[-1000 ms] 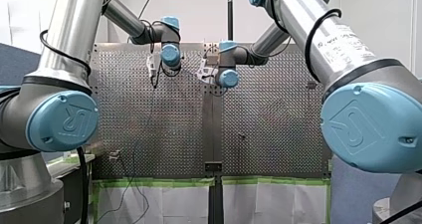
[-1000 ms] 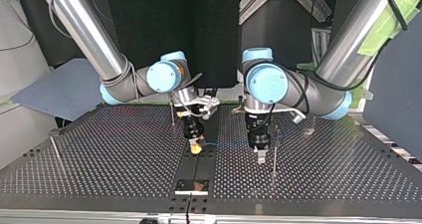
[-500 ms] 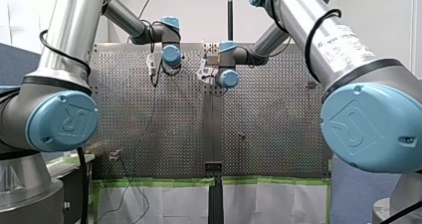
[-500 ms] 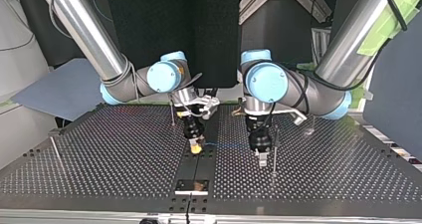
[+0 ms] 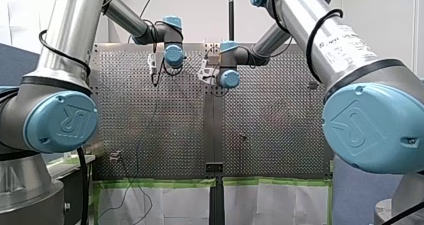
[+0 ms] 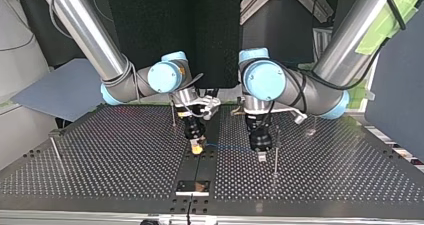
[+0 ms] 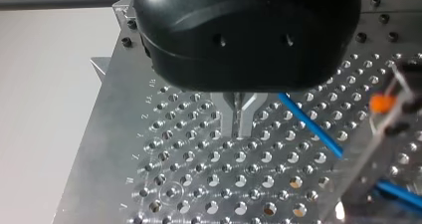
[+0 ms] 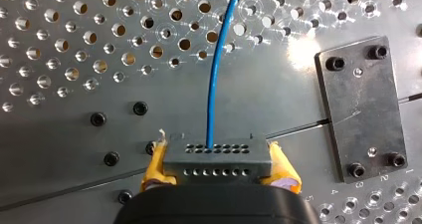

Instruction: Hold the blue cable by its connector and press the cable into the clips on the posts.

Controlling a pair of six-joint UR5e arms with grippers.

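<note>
right gripper (image 6: 197, 148): yellow pads clamped on the grey connector (image 8: 215, 154), one pad at each end.
connector: held just above the perforated surface (image 6: 125, 150), its cable side facing away from the gripper.
blue cable (image 8: 215, 79): leaves the connector straight ahead; long axis lies across the top view, running level over to my left gripper (image 7: 239, 122).
left gripper: metal fingertips pressed together, the cable passing just beside them. Whether they hold it, can't tell.
post (image 6: 275, 152): upright, just beside the left gripper.
</note>
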